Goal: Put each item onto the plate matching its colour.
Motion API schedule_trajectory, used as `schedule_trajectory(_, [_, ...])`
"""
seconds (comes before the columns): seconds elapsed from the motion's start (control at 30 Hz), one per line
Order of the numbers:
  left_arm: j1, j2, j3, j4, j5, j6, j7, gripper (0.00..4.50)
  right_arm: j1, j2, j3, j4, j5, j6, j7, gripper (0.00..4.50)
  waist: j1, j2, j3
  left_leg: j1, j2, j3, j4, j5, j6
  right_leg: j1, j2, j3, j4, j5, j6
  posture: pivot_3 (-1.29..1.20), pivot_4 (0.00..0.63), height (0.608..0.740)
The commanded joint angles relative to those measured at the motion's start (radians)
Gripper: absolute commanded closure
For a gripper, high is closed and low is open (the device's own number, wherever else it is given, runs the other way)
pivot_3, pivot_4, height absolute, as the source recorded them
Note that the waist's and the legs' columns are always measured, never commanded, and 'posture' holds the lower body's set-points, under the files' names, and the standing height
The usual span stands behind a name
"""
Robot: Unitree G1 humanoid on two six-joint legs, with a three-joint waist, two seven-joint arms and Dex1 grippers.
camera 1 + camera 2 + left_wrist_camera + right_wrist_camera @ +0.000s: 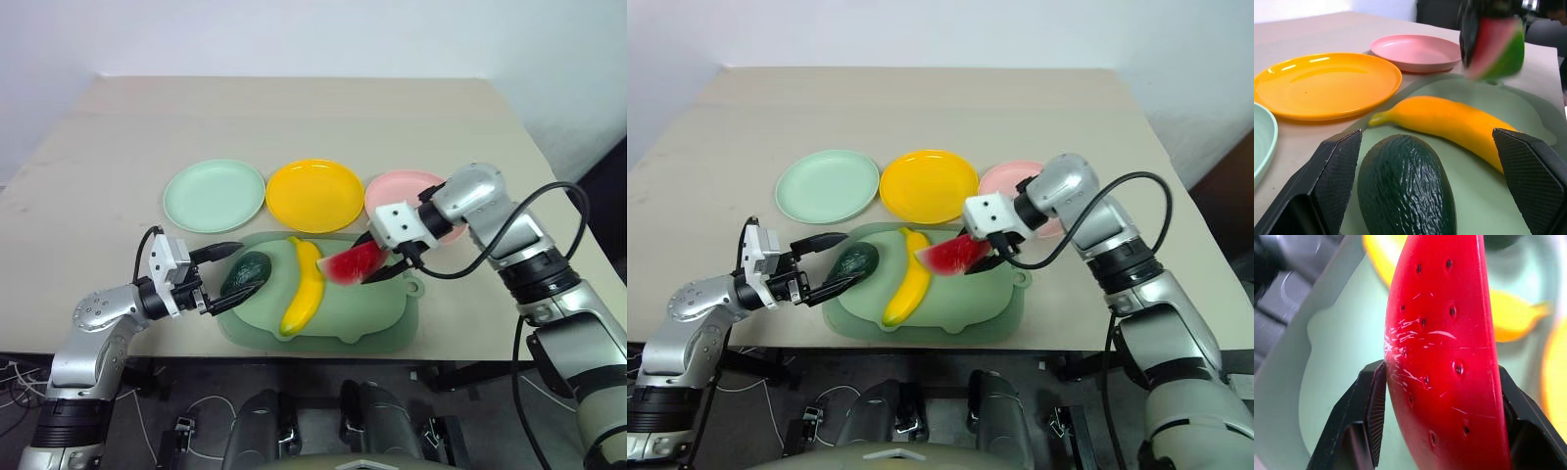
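Three toy foods (302, 287), three plates (314, 194), one mat (382, 323), two grippers (223, 279).

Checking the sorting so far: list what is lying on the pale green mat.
On the mat lie the avocado and banana. The watermelon slice is clamped in the right gripper above it. What lies under the fruit is the mat.

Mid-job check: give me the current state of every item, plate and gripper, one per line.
Watermelon slice: clamped in right gripper, lifted above mat.
Banana: lying on mat.
Avocado: lying on mat, between open jaws of left gripper, not gripped.
Green plate: empty.
Yellow plate: empty.
Pink plate: empty.
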Motion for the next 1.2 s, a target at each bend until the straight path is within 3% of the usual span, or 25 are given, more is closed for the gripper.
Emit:
schedule_trajectory(0.03, [-0.003, 0.000, 0.016, -0.002, -0.007, -0.027, -0.011, 0.00, -0.001, -0.021, -0.089, -0.044, 0.043, 0.091, -0.064, 2.28, 0.000, 0.000, 0.000, 0.000, 0.000, 0.000, 0.000, 0.000, 0.000, 0.000, 0.000, 0.000, 0.000, 0.000, 0.000, 0.00, 0.150, 0.696])
schedule_trajectory(0.27, [-0.017, 0.005, 0.018, 0.023, -0.009, -0.036, -0.023, 0.00, -0.040, -0.047, -0.132, 0.143, -0.052, 0.026, -0.232, 2.28, 0.000, 0.000, 0.000, 0.000, 0.000, 0.000, 0.000, 0.000, 0.000, 0.000, 0.000, 0.000, -0.001, 0.000, 0.000, 0.00, 0.150, 0.696])
schedule_trajectory(0.5, [-0.034, 0.006, 0.015, 0.039, -0.003, -0.041, -0.030, 0.00, -0.164, -0.026, -0.099, 0.572, -0.226, -0.075, -0.488, 2.28, -0.006, 0.001, 0.001, -0.001, 0.000, 0.002, -0.001, 0.000, 0.000, 0.001, 0.000, 0.000, 0.000, 0.000, 0.000, 0.00, 0.150, 0.696])
schedule_trajectory(0.87, [-0.031, 0.012, 0.012, 0.000, -0.012, -0.016, -0.020, 0.00, -0.244, 0.003, -0.067, 0.863, -0.349, -0.129, -0.606, 2.28, -0.032, 0.001, 0.001, -0.003, 0.000, 0.004, 0.001, 0.000, 0.000, -0.002, 0.000, 0.002, 0.008, -0.001, 0.002, 0.00, 0.150, 0.696])
schedule_trajectory(1.1, [-0.039, 0.016, 0.018, 0.013, -0.009, -0.020, -0.028, 0.00, -0.248, 0.009, -0.092, 0.852, -0.329, -0.145, -0.581, 0.02, -0.039, 0.001, 0.001, -0.003, 0.000, 0.004, 0.001, 0.001, -0.001, -0.002, 0.000, 0.002, 0.010, -0.001, 0.003, 0.00, 0.150, 0.696])
schedule_trajectory(1.2, [-0.038, 0.015, 0.020, 0.018, -0.010, -0.024, -0.032, 0.00, -0.241, 0.008, -0.110, 0.819, -0.309, -0.143, -0.563, 0.02, -0.040, 0.001, 0.001, -0.003, 0.000, 0.004, 0.001, 0.001, -0.001, -0.002, 0.000, 0.002, 0.010, -0.001, 0.004, 0.00, 0.150, 0.696])
